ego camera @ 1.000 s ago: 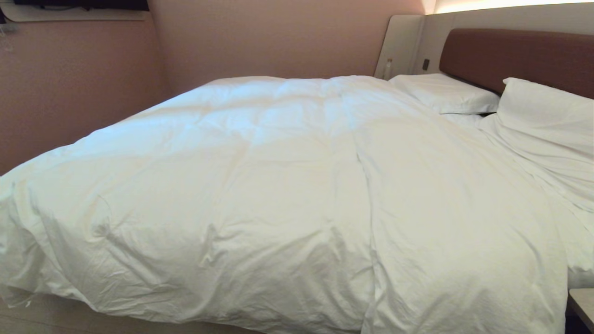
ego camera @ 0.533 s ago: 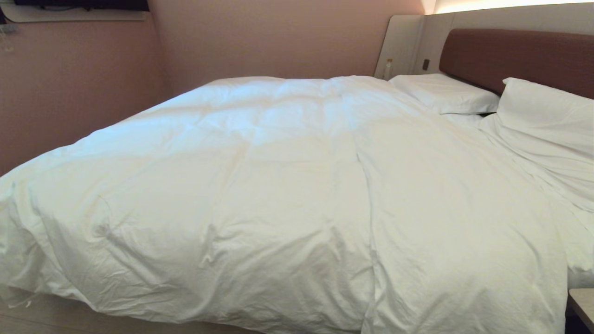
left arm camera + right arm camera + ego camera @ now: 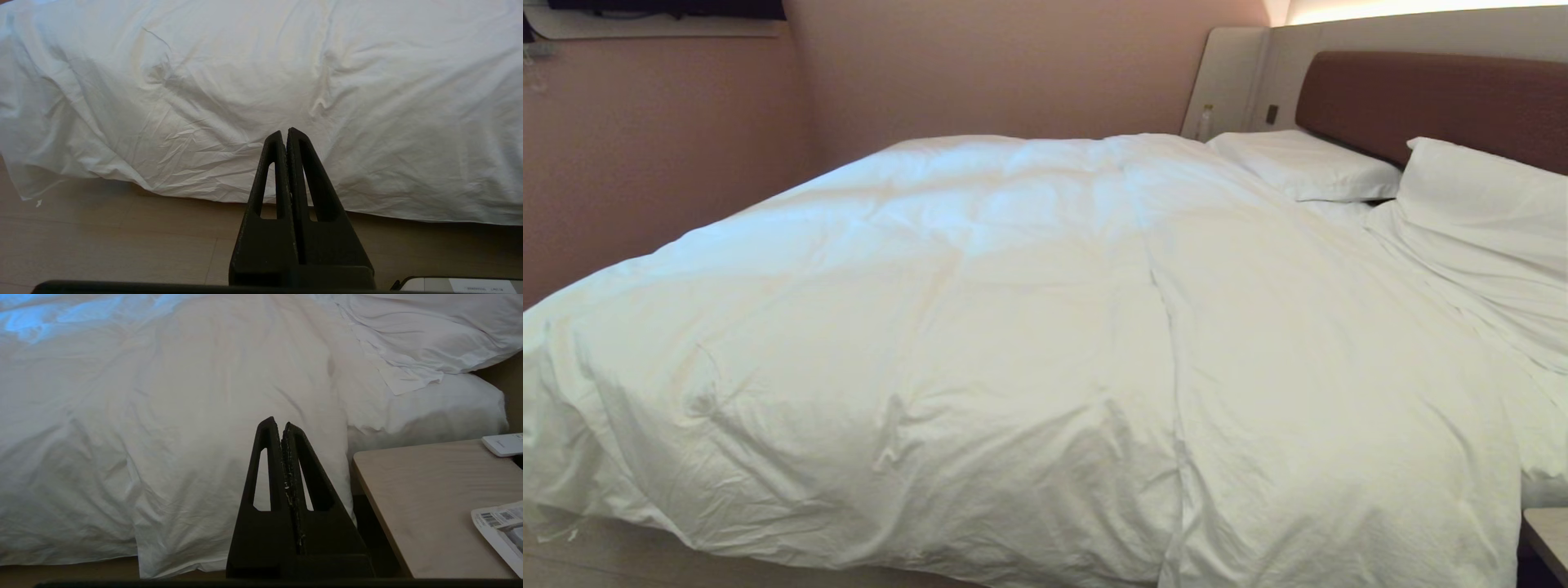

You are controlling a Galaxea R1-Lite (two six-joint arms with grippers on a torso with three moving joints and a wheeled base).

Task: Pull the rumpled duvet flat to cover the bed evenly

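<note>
The white puffy duvet lies spread over most of the bed, creased, with its near edge hanging over the side. Neither arm shows in the head view. In the left wrist view my left gripper is shut and empty, held low in front of the duvet's hanging edge, apart from it. In the right wrist view my right gripper is shut and empty, facing the duvet's side near the pillow end without touching it.
Two white pillows lie by the brown headboard. A light wooden bedside table stands at the right, with a white remote and a printed paper. Wooden floor runs along the bed's side. Pink walls enclose the far side.
</note>
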